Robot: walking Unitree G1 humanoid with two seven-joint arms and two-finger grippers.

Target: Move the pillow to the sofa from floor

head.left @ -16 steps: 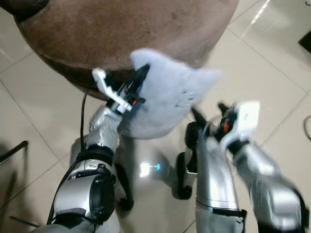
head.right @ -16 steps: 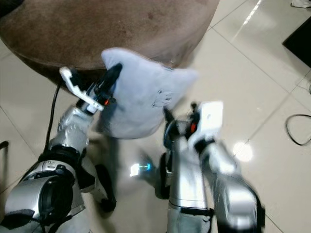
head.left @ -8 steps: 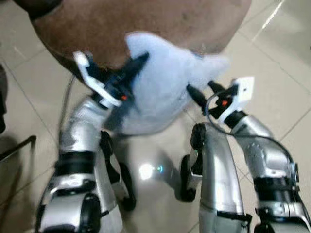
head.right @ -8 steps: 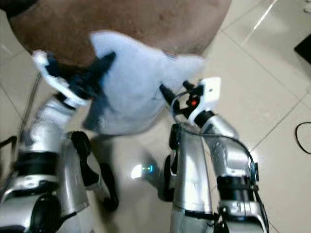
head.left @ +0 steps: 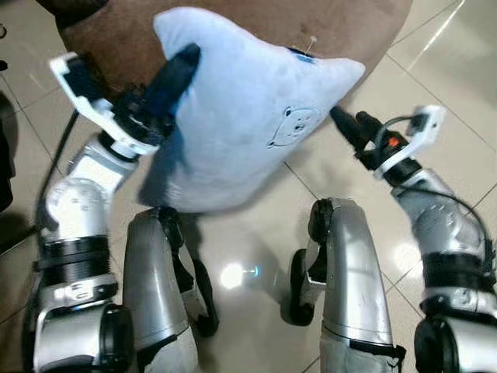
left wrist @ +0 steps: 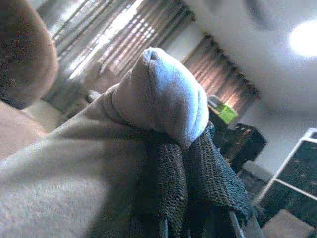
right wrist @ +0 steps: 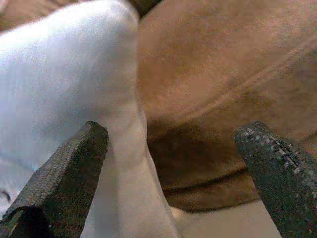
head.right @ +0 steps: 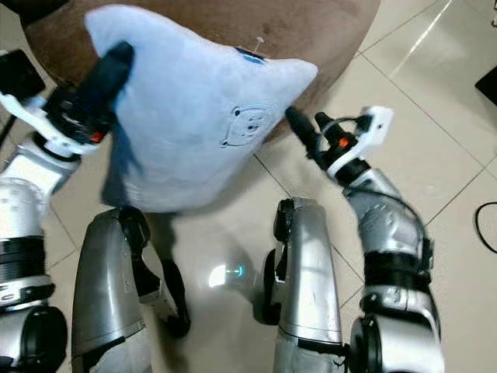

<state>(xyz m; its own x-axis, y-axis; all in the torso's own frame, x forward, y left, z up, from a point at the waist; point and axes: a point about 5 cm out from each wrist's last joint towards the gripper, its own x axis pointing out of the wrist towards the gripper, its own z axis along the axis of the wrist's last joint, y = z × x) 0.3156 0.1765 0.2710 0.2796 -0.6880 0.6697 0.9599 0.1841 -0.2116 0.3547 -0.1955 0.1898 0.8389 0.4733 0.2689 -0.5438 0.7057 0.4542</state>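
Observation:
A light blue pillow (head.left: 248, 116) with a small bear print hangs off the floor, its upper part in front of the brown sofa (head.left: 311, 23). My left gripper (head.left: 177, 68) is shut on the pillow's upper left corner. In the left wrist view that corner (left wrist: 168, 104) bulges out past the black fingers (left wrist: 198, 168). My right gripper (head.left: 347, 124) is open just below the pillow's right corner. In the right wrist view the pillow's edge (right wrist: 64, 74) runs in front of the wide gap between its fingers (right wrist: 59, 173), with the sofa (right wrist: 213, 74) behind it.
Glossy beige floor tiles (head.left: 450, 70) surround the sofa. My two silver legs (head.left: 349, 272) stand below the pillow. A black cable (head.right: 485, 225) lies on the floor at the right edge, with a dark object (head.right: 488, 78) beyond it.
The left arm has risen and the pillow has come up higher against the sofa's front. The right gripper still sits below the pillow's right corner.

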